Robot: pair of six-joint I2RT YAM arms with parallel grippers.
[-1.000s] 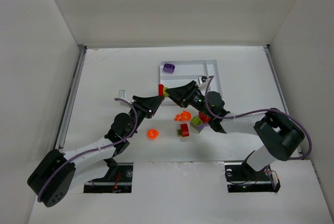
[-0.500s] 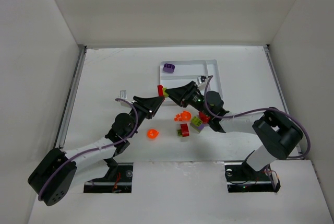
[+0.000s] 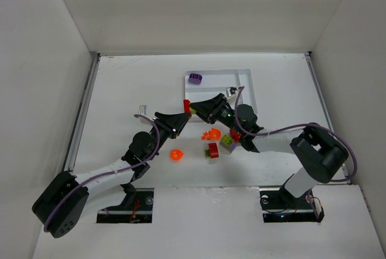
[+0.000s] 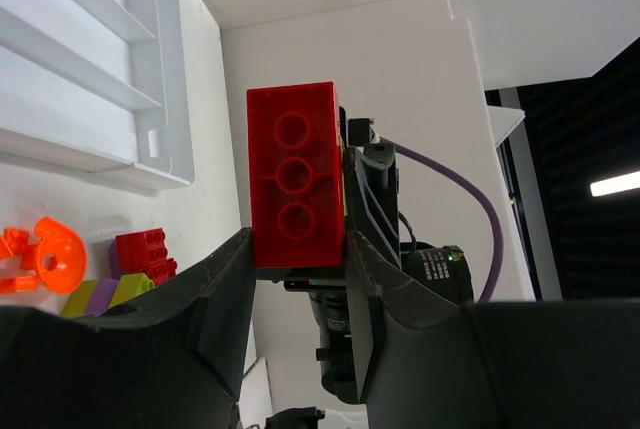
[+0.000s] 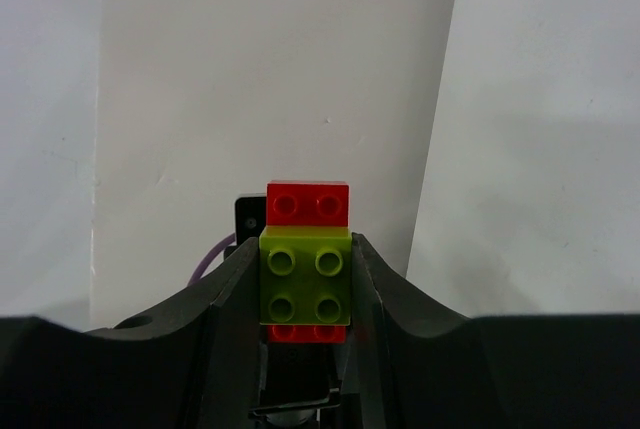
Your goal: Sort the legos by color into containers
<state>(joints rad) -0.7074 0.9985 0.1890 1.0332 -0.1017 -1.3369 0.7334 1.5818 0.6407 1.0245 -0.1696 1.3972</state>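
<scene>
My left gripper (image 3: 181,116) and right gripper (image 3: 199,109) meet tip to tip above the table, in front of the white tray (image 3: 244,78). They hold one joined piece between them. In the left wrist view the left gripper (image 4: 297,239) is shut on a red brick (image 4: 295,174). In the right wrist view the right gripper (image 5: 306,249) is shut on a lime green brick (image 5: 307,279) stuck on that red brick (image 5: 308,202). A purple brick (image 3: 195,78) lies in the tray. Loose on the table are an orange round piece (image 3: 176,154), small orange pieces (image 3: 211,133), a red brick (image 3: 213,150) and a lime-and-purple piece (image 3: 228,141).
A small white camera is mounted on the left arm. A small grey camera is mounted on the right arm. White walls enclose the table on three sides.
Both grippers with the joined bricks have shifted only very slightly. The loose pieces and the tray have not moved.
</scene>
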